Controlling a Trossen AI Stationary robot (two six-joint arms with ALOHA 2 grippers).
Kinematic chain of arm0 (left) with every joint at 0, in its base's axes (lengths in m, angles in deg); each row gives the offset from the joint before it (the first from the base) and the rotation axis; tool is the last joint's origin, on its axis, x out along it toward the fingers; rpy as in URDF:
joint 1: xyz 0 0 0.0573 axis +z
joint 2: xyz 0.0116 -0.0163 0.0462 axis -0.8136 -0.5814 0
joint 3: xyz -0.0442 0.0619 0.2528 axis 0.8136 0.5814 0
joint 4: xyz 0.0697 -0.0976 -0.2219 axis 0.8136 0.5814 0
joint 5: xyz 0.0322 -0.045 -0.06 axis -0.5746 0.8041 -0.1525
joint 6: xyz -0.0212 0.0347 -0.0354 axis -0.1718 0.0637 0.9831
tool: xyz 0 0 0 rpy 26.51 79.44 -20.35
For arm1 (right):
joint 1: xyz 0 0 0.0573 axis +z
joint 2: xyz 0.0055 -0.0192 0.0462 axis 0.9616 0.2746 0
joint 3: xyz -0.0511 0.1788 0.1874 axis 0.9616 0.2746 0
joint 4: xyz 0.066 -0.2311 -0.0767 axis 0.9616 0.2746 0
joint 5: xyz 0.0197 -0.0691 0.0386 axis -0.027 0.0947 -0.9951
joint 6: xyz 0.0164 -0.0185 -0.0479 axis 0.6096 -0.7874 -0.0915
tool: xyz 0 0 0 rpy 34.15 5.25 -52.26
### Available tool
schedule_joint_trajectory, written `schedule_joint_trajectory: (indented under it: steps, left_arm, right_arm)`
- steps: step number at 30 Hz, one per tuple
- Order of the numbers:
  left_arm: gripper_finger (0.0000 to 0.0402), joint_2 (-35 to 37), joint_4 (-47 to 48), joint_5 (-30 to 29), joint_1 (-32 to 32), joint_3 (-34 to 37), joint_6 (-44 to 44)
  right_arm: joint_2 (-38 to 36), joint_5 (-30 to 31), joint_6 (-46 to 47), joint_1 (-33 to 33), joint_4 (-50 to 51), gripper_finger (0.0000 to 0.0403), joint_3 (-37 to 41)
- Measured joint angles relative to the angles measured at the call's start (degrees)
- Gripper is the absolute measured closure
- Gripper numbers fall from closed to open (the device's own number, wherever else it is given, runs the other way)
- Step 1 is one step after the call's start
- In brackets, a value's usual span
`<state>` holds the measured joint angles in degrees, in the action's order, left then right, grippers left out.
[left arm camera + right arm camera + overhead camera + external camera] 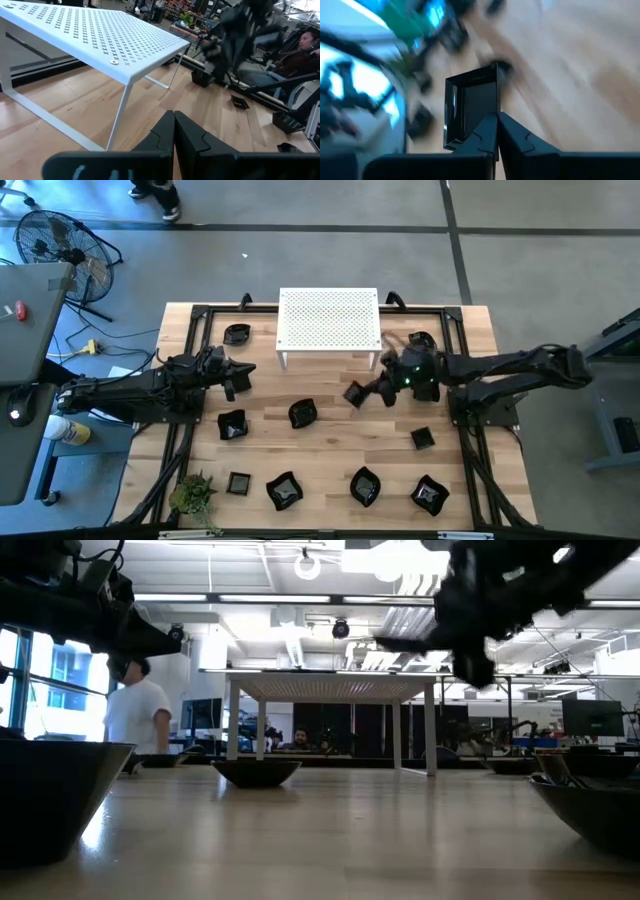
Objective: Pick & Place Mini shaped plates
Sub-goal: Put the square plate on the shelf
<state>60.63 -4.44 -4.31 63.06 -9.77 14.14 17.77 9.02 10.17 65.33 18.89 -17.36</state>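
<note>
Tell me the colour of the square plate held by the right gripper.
Glossy black; the square plate shows best in the right wrist view.

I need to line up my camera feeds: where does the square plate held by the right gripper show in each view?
High view: the square plate hangs at the right gripper, just in front of the white rack.
Low view: a dark blurred shape under the right arm at upper right; I can't pick out the plate itself.
Left wrist view: not distinguishable.
Right wrist view: centre, between the fingers.
Shared landmark: the white rack, except in the right wrist view.
</note>
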Motion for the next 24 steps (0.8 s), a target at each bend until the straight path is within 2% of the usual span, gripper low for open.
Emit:
schedule_joint_trajectory:
  steps: [5,8,10,13,16,24]
  left_arm:
    - [0.0401,0.01,-0.37,-0.04,0.02,0.00,0.00]
    - [0.0401,0.02,-0.37,-0.03,0.00,0.00,0.00]
    - [0.0401,0.00,-0.38,-0.01,-0.01,0.00,0.00]
    - [0.0401,0.00,-0.39,-0.01,0.01,0.00,0.00]
    - [0.0401,0.02,-0.37,-0.01,0.02,0.00,0.00]
    - [0.0401,-0.01,-0.39,0.01,0.02,0.00,0.02]
  right_arm:
    - [-0.76,11.42,0.05,-4.03,8.77,0.0393,-13.42]
    - [2.47,19.32,1.55,-9.51,17.01,0.0396,-21.64]
    - [5.91,20.91,2.99,-14.06,21.02,0.0399,-26.34]
    - [11.87,20.99,7.17,-20.45,25.46,0.0400,-32.16]
    - [17.71,17.03,11.76,-25.69,26.40,0.0400,-35.78]
    - [25.79,10.97,13.27,-30.68,27.35,0.0400,-39.86]
